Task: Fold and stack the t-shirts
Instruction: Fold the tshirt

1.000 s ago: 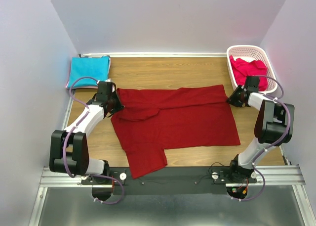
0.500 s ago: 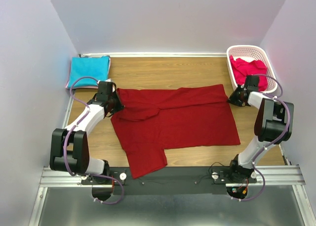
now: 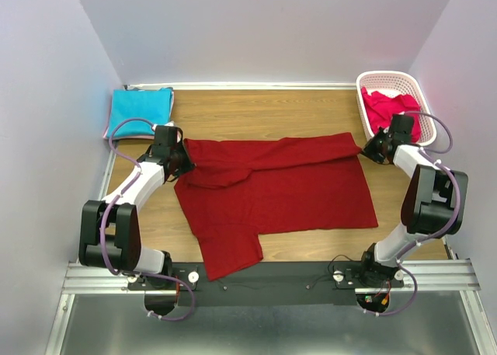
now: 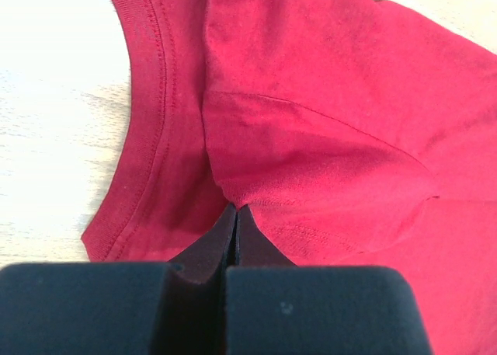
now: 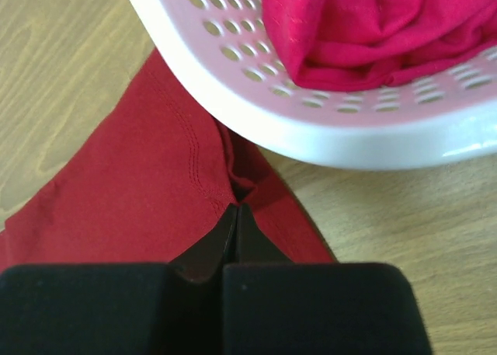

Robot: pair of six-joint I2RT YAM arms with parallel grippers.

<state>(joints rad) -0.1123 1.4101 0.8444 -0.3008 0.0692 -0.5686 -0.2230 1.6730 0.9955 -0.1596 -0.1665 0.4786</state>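
Observation:
The dark red t-shirt [image 3: 272, 188] lies spread on the wooden table, partly folded along its far edge. My left gripper [image 3: 181, 159] is shut on its far left edge, next to the collar [image 4: 147, 137], pinching the cloth [image 4: 311, 137]. My right gripper [image 3: 368, 150] is shut on its far right corner [image 5: 155, 184], right beside the basket. The turquoise t-shirt [image 3: 138, 110] lies folded at the far left. The pinkish-red t-shirt [image 3: 390, 110] sits crumpled in the basket and also shows in the right wrist view [image 5: 373, 29].
The white latticed basket [image 3: 367, 83] stands at the far right corner, its rim [image 5: 326, 130] close above my right fingers. Walls close in the table on three sides. A sleeve of the dark red shirt hangs toward the near edge [image 3: 229, 254].
My right gripper has closed on the shirt's far right corner and lifted it a little. The left gripper has barely moved.

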